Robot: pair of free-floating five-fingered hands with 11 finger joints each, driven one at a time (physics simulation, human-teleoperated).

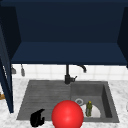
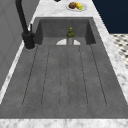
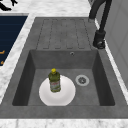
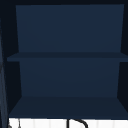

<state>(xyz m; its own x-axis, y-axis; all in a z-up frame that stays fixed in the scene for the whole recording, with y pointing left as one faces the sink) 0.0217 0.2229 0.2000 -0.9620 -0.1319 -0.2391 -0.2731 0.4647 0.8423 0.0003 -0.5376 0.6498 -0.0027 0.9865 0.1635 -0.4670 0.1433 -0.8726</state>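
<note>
My left hand (image 1: pixel 37 118) hovers over the front left corner of the sink's draining board (image 1: pixel 45 96), fingers loose, holding nothing. In the right side view its fingers (image 3: pixel 5 6) show at the far top left, above the counter. A large red ball (image 1: pixel 67 115) floats in front of me, just right of that hand. A green bottle (image 1: pixel 89 108) (image 2: pixel 70 36) (image 3: pixel 54 80) with a yellow cap stands upright on a white plate (image 1: pixel 97 113) (image 2: pixel 60 42) (image 3: pixel 65 97) in the basin.
The black faucet (image 1: pixel 67 75) (image 2: pixel 23 22) (image 3: pixel 100 35) rises behind the sink, with the drain (image 1: pixel 79 101) (image 3: pixel 82 80) beside the plate. An open dark blue wall cabinet (image 4: pixel 67 56) hangs above, its door (image 1: pixel 5 75) swung out at left. A dish of food (image 2: pixel 76 6) rests on the far counter.
</note>
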